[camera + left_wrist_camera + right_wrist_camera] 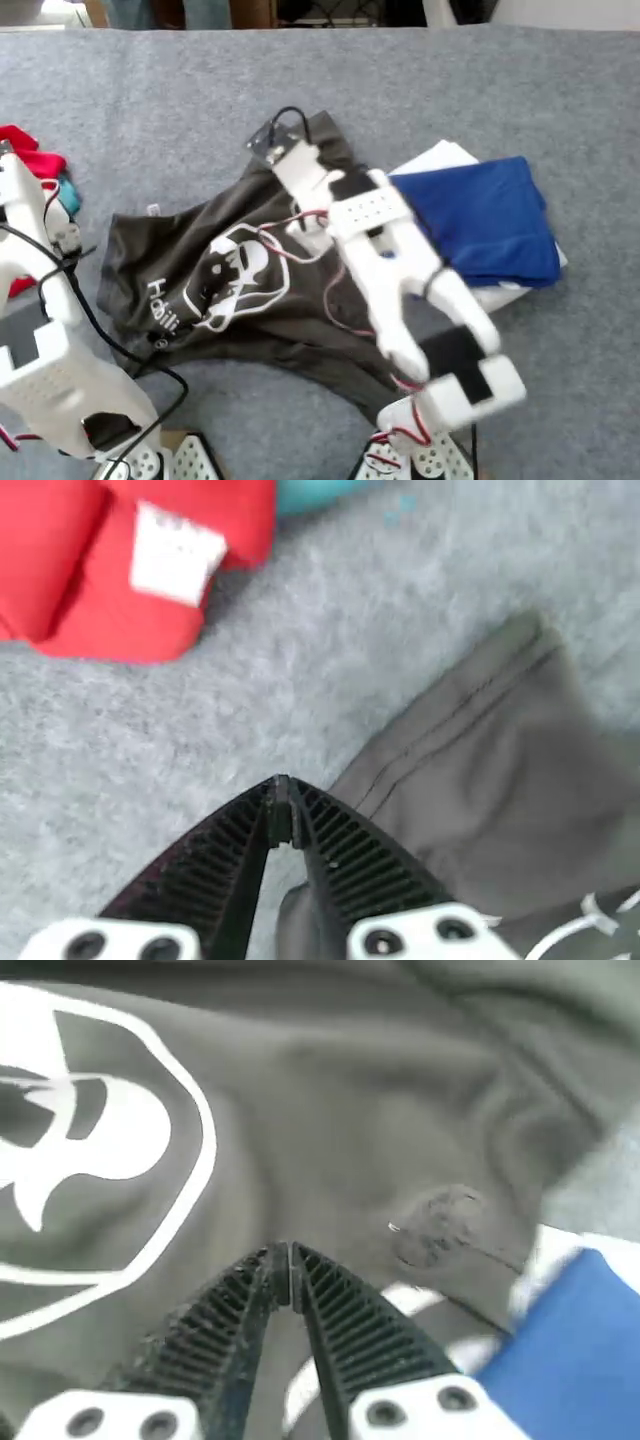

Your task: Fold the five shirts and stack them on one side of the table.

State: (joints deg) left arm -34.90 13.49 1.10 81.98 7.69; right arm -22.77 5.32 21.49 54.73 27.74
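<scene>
Shirt-folding step: dark shirt [230,270] lies spread and rumpled, print up, at mid-table [500,90]. My left gripper [282,810], jaws pressed together on nothing, sits over bare table just beside the bottom hem. My right gripper [290,1260], likewise pressed together, is over the cloth near the print. I judge both should open, pinch matching edges and carry them over evenly. Receiving stack: blue shirt [480,215] on white shirt [440,158].

The blue shirt [480,215] hides most of the white garment [440,158] beneath.
</scene>
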